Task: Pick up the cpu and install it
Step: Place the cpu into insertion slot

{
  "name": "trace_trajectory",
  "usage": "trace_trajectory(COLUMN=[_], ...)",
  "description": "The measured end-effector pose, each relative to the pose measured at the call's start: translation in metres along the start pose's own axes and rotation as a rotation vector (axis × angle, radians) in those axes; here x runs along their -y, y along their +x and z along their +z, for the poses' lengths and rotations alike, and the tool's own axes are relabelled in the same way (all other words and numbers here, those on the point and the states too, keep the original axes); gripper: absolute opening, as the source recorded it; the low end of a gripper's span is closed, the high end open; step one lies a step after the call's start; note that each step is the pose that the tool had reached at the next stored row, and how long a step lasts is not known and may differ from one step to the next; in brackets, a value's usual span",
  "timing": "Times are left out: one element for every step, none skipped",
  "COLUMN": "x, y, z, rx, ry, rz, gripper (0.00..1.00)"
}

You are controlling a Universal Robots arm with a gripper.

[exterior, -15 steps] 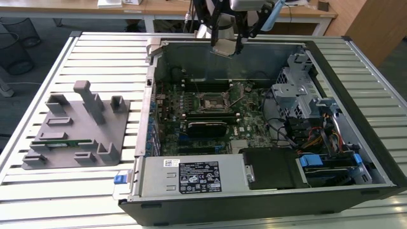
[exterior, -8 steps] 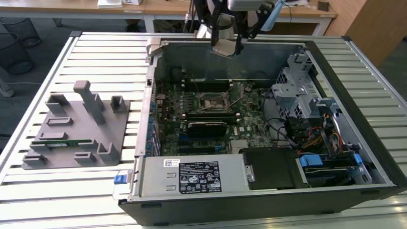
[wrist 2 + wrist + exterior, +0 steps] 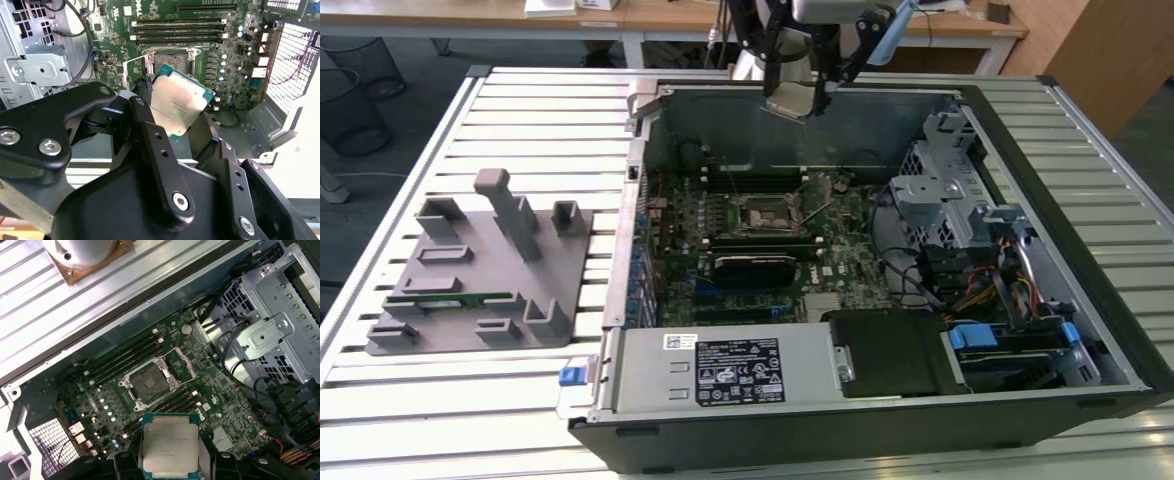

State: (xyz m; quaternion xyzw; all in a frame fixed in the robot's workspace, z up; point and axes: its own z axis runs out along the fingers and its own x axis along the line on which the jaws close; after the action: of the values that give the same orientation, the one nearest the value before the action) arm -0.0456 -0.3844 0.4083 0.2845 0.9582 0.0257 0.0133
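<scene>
Black end effector point(image 3: 172, 116), silver screw heads point(image 3: 180, 201)

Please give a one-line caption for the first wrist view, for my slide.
The tool holds the small square silvery-grey cpu over the green motherboard with its empty metal-framed black socket.

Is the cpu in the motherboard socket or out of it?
Out. The gripper holds the cpu clear of the socket, which is open and empty.

I'm looking into a lab bench in an office room: a slatted table point(image 3: 520, 110) is carrying an open PC case point(image 3: 854, 425) under the gripper point(image 3: 794, 105), desks point(image 3: 667, 15) and wire bins point(image 3: 350, 120) standing beyond it.
</scene>
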Motion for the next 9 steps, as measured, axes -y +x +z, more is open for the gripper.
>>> trace_trajectory(x=[0.0000,0.0000,0.0000,0.0000,0.0000,0.0000,0.0000,0.0000,0.0000], y=[0.0000,0.0000,0.0000,0.0000,0.0000,0.0000,0.0000,0.0000,0.0000], z=[0.0000,0.0001,0.0002,0.0002,0.0002,0.0003,0.0003,0.0004,0.0004], rx=[0.0003,0.0006,0.0009,0.0012,0.0015,0.0018,0.0021,0.0024,0.0027], ry=[0.0001,0.0002,0.0002,0.0003,0.0003,0.0003,0.0004,0.0004,0.0006], rz=[0.005,0.010,0.016,0.021,0.026,0.031,0.036,0.042,0.048], gripper=[0.53,0.53,0.53,0.53,0.53,0.53,0.53,0.53,0.53])
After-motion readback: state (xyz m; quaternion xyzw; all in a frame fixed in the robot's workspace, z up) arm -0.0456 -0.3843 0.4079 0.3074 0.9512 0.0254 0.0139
